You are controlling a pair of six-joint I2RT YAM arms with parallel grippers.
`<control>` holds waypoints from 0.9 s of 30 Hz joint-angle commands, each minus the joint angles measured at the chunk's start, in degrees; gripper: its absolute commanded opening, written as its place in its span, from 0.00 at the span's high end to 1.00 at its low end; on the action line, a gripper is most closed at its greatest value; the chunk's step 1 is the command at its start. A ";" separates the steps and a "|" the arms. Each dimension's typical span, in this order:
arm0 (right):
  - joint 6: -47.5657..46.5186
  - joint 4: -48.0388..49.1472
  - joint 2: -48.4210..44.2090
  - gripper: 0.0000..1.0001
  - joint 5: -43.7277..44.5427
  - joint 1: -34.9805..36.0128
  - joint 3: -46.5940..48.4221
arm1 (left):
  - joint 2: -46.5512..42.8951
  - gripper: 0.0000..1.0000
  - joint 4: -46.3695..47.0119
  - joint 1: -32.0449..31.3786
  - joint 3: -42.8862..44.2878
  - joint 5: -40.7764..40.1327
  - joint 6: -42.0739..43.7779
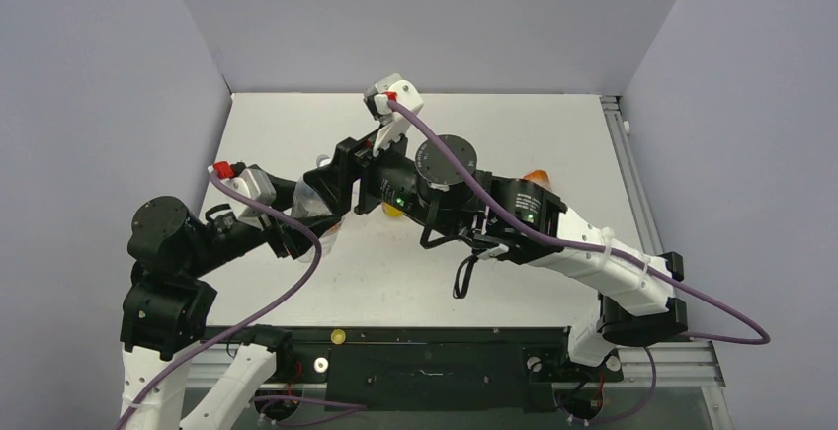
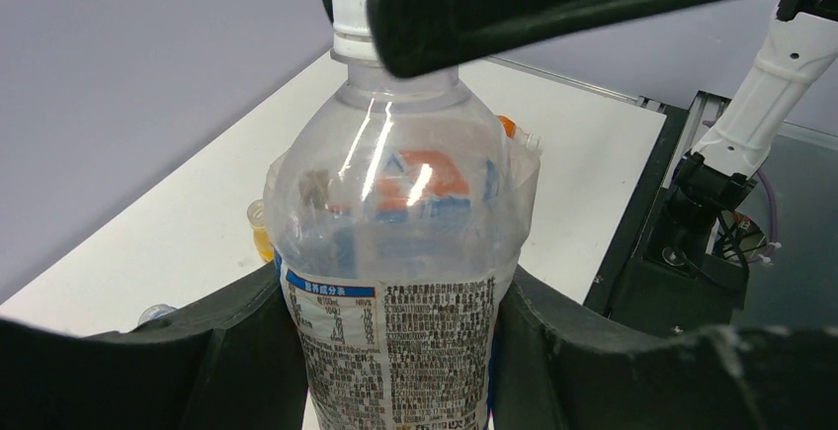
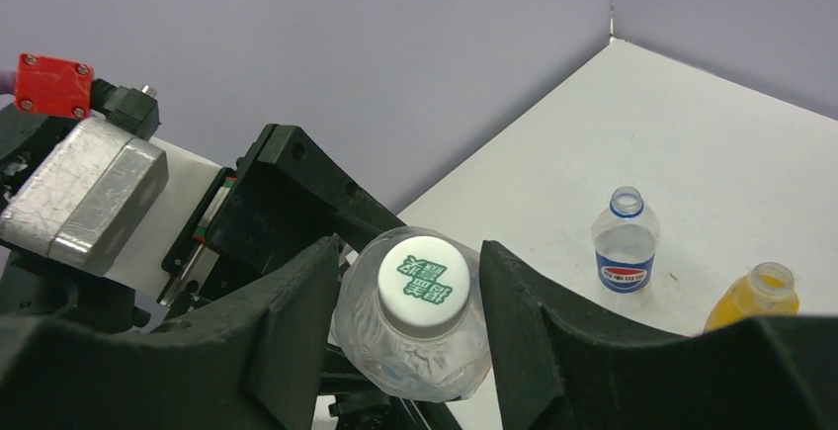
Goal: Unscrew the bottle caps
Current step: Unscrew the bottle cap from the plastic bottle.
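Four bottles (image 3: 625, 252), one cap (image 3: 425, 287): L fingers (image 2: 198, 371) clamp water bottle (image 2: 395, 252), R fingers (image 3: 277, 351) straddle cap (grip unclear).

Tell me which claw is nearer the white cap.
Right. The right claw straddles the cap, a finger on either side; the left claw grips the bottle lower down, around its body.

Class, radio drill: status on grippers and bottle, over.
Left gripper shut on water bottle. Right gripper open, straddling its white cap, cap on. Pepsi bottle, juice bottle uncapped, standing clear.
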 commanded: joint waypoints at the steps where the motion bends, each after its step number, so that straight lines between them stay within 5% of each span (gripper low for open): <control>1: 0.61 0.16 0.95 0.53 -1.38 -0.33 2.24 | -0.25 1.00 2.84 -0.11 1.05 -0.20 -2.19; 14: -1.75 3.82 -3.42 0.99 0.08 -0.45 -1.06 | -0.11 1.00 4.38 -0.11 1.34 2.78 -7.60; 18: -4.61 7.97 -6.84 1.00 -2.46 -0.40 -5.17 | 0.27 1.00 6.73 -0.11 1.31 6.73 -12.42; 27: -9.50 15.62 -12.89 1.00 -24.02 -0.91 -10.48 | 1.61 1.00 20.32 -0.12 -1.12 19.30 -32.20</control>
